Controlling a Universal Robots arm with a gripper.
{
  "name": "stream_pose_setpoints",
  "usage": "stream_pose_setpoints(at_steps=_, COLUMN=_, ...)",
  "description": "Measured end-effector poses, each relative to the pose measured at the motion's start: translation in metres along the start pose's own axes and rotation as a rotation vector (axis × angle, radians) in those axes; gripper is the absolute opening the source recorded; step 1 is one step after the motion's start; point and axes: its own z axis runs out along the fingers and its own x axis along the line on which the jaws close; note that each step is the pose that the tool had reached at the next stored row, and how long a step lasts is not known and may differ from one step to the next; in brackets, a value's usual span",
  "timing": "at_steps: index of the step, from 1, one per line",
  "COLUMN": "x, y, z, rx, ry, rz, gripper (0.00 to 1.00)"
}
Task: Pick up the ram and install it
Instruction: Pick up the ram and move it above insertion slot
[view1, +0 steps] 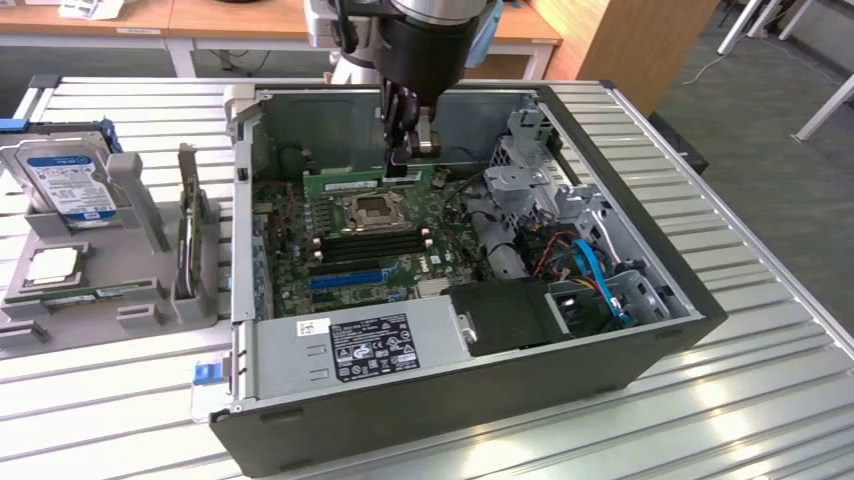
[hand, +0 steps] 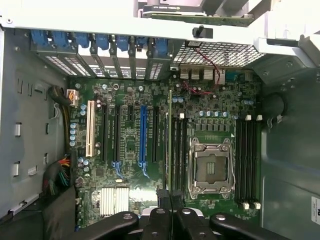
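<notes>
Gripping the ram (view1: 358, 184) narrowly in the end effector (view1: 408, 160), edge-on above the black slots (hand: 178, 150). Could jam or bend against a slot wall if lowered tilted or offset.

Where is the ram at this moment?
In the exterior view, the ram is inside the open computer case, held in the gripper over the motherboard, between the CPU socket and the case's far wall.

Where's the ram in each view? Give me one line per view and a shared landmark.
Exterior view: ram held level in the jaws, just behind the processor socket.
Wrist view: ram edge-on, a thin green strip running out from the jaws, beside the processor socket.
Shared landmark: the processor socket.
</notes>
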Motion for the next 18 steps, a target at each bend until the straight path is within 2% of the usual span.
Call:
stream_pose_setpoints(at_steps=4, x=-0.0002, y=0.0000, z=0.0005, rx=0.0004, ry=0.0011, rz=0.000, gripper=0.11)
stream_pose_setpoints(at_steps=6, x=-0.0011, y=0.0000, z=0.0006, rx=0.0002, ry=0.0088, rz=0.000, gripper=0.11)
stream_pose_setpoints(at_steps=9, x=-0.0030, y=0.0000, z=0.0011, rx=0.0002, ry=0.0257, rz=0.001, gripper=0.11)
stream_pose_setpoints(at_steps=10, x=-0.0031, y=-0.0001, z=0.0012, rx=0.0001, ry=0.0274, rz=0.001, gripper=0.11)
stream_pose_setpoints(at_steps=18, x=-0.0049, y=-0.0003, z=0.0017, rx=0.0001, ry=0.0294, rz=0.001, gripper=0.11)
